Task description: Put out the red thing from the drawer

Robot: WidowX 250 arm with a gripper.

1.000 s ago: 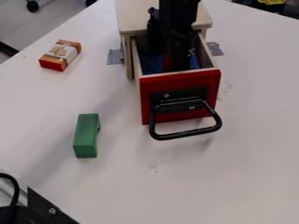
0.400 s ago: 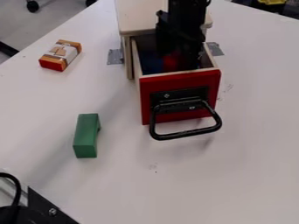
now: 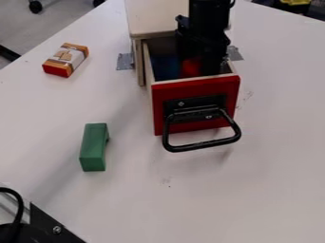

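Rightward in the picture the black gripper [image 3: 205, 67] has shifted, baring more of the red thing [image 3: 190, 68]. Nearest, a green block [image 3: 93, 147] sits aside from the likely path. The handle [image 3: 202, 145] juts from the open drawer [image 3: 195, 86], whose front wall any lift must clear. Inside, the red thing lies beside something blue [image 3: 166, 67]; whether the jaws grip it, I cannot tell. Beyond, grey tape [image 3: 125, 61] presumably keeps the wooden cabinet [image 3: 158, 18] from sliding.
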